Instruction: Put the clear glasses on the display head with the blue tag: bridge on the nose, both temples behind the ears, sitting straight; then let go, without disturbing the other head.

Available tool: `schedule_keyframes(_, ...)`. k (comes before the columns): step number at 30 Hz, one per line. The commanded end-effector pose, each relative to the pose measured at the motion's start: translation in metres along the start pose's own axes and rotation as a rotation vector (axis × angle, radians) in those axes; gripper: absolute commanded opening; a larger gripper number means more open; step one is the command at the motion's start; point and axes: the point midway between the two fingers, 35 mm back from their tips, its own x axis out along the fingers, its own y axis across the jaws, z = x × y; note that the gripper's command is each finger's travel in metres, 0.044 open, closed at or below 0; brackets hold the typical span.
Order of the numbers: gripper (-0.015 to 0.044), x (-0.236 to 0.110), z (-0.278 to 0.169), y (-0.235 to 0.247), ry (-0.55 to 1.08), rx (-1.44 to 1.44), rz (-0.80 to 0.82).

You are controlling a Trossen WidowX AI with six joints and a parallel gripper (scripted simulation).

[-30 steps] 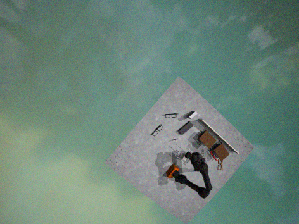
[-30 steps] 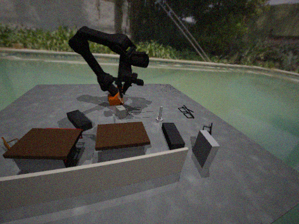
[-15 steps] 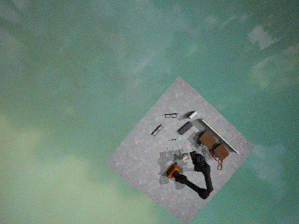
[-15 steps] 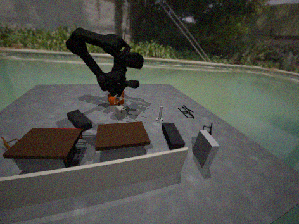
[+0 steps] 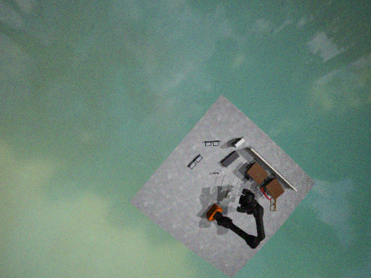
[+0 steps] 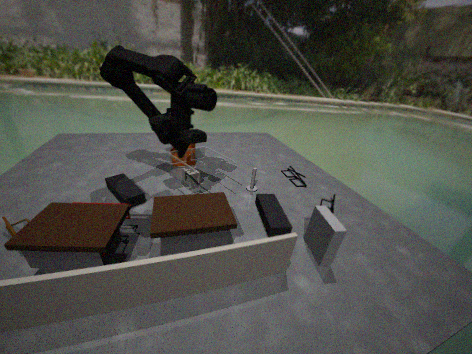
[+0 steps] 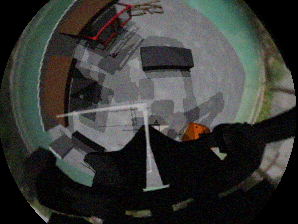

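Note:
My gripper (image 6: 186, 145) (image 7: 145, 127) (image 5: 245, 199) points down over the middle of the grey platform (image 6: 380, 280) and is shut on the clear glasses. The clear glasses (image 7: 148, 143) (image 6: 220, 172) show only as thin pale lines running out from the fingers, with one bar across and one toward the fingertips in the wrist view. They hang just above a small grey cube (image 6: 192, 175). I cannot make out a blue tag or pick out the display heads in these views. Two brown-topped stands (image 6: 192, 212) (image 6: 70, 225) sit near the white wall.
A long white wall (image 6: 150, 280) stands at the near edge. Two dark blocks (image 6: 272, 214) (image 6: 125, 189), a short peg (image 6: 253, 180) and a tilted pale block (image 6: 324, 232) lie around. Black glasses (image 5: 214, 143) lie farther out, another pair (image 5: 195, 161) beside them. The orange arm base (image 5: 214, 212) is behind.

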Motion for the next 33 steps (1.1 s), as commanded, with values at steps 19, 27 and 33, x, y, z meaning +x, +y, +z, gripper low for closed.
schedule_keyframes(19,0.0,0.017,0.01,-0.009,0.046,0.481,-0.04)
schedule_keyframes(27,0.0,0.026,0.009,-0.01,0.034,0.481,-0.035)
schedule_keyframes(33,0.0,0.033,0.009,-0.01,0.033,0.481,-0.035)
